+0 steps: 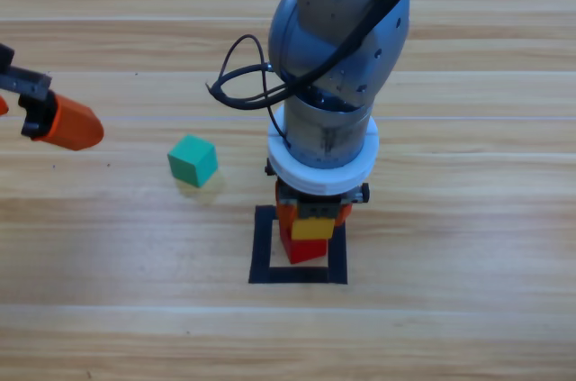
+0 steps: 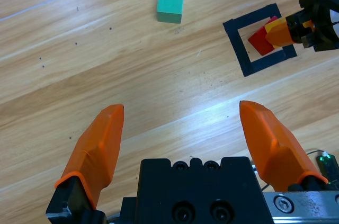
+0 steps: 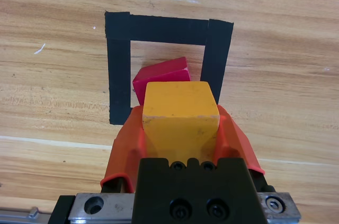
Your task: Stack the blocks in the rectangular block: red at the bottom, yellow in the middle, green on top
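Yellow cube (image 3: pixel 180 115) sits pinched between the two orange jaws of the right pincer (image 3: pixel 180 128), held over the black tape square (image 1: pixel 263 250) in the middle of the wooden tabletop (image 1: pixel 468 309); the red cube (image 3: pixel 161 75) lies inside that outline, turned askew to the tape, and the yellow one is above and partly covering it; whether the two touch cannot be told; the right arm comes straight down from the top edge onto this spot; the teal-green cube (image 1: pixel 193 160) rests alone on the bare wood, well apart from the outline and to its left; the left pincer (image 2: pixel 183 144) waits at the left edge, its jaws spread wide and holding nothing.
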Robot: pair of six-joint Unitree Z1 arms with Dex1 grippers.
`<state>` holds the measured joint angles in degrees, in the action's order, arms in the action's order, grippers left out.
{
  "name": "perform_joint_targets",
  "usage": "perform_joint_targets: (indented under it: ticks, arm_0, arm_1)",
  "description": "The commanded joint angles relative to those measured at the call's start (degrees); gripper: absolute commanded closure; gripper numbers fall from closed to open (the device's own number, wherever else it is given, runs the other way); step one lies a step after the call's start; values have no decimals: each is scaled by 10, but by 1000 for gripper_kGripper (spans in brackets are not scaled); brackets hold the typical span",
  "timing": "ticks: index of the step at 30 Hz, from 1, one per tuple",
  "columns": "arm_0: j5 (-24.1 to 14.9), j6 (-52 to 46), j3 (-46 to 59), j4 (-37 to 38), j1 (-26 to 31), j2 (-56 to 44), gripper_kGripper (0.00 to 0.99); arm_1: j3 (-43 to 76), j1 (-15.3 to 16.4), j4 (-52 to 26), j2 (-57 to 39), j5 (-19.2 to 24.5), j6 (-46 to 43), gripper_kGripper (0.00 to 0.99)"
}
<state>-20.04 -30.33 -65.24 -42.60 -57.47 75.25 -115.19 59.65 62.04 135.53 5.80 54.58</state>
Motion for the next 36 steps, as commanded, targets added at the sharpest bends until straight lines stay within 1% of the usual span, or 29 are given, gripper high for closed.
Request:
perform_joint_targets:
  ticks: [1, 7, 13, 18, 25, 36]
  arm_0:
    - [-2, 0, 13, 5, 11, -12, 57]
    - [-2, 1, 16, 9, 13, -12, 57]
    - [-1, 2, 20, 15, 14, -10, 57]
    - [0, 2, 23, 18, 15, -8, 57]
    - [1, 2, 28, 24, 16, -7, 57]
    - [4, 0, 29, 28, 21, 10, 57]
  arm_1:
    - [-1, 12, 6, -3, 0, -16, 835]
    - [7, 15, 6, -28, 4, -53, 837]
    - [17, 23, 6, -71, 29, -72, 837]
    - [20, 23, 6, -68, 28, -78, 837]
    - [16, 24, 6, -41, 11, -103, 837]
    - [15, 24, 20, -25, -1, -134, 837]
